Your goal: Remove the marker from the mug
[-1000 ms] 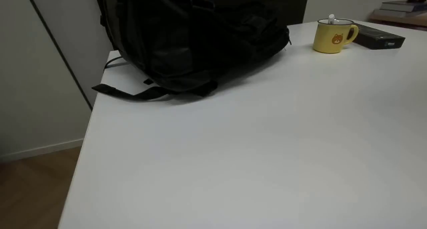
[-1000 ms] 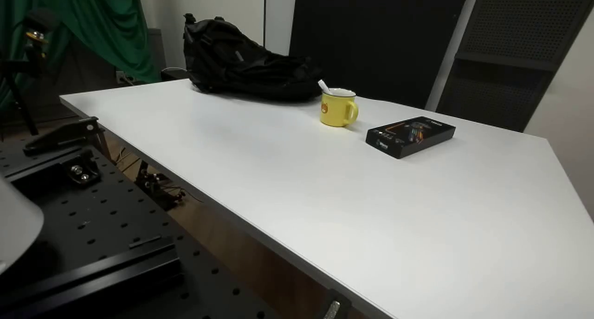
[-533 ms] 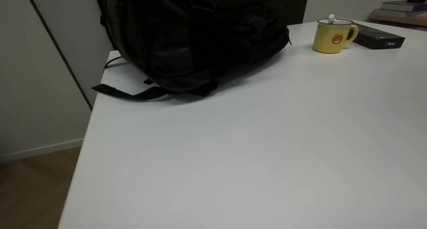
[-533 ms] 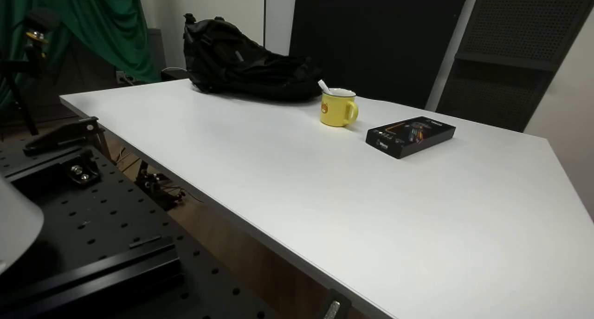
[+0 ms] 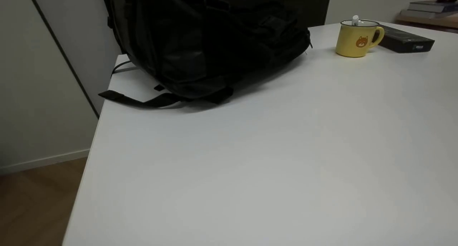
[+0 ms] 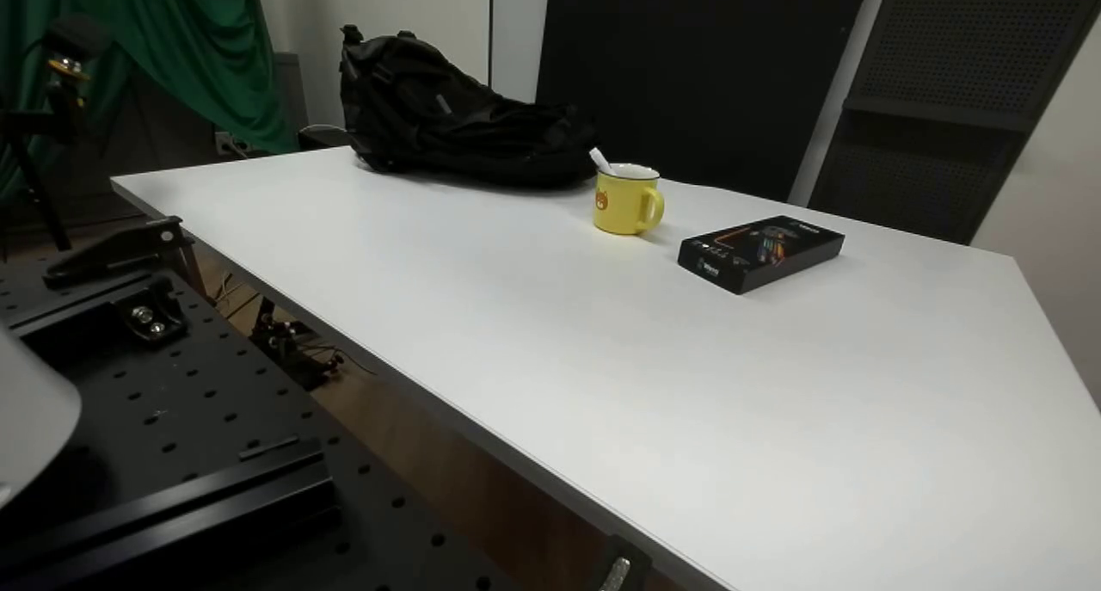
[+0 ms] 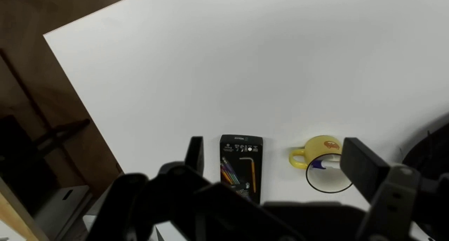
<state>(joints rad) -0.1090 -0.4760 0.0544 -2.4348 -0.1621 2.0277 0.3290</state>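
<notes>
The yellow mug (image 5: pixel 349 42) stands upright on the white table in both exterior views (image 6: pixel 618 208). It has a side handle and a reddish animal mark. The pale marker (image 5: pixel 355 19) leans in the mug, its end above the rim; it also shows in an exterior view (image 6: pixel 601 161). In the wrist view the marker (image 7: pixel 331 164) lies across the mug's (image 7: pixel 317 148) opening, with a purple part inside. My gripper (image 7: pixel 273 153) is open and empty above the table. One finger covers part of the mug and the marker's outer end. The gripper is outside both exterior views.
A flat black box (image 6: pixel 761 254) lies beside the mug, on its handle side; it shows between my fingers in the wrist view (image 7: pixel 242 163). A large black backpack (image 6: pixel 464 126) lies on the mug's other side. The table's edge and corner (image 7: pixel 45 35) show in the wrist view.
</notes>
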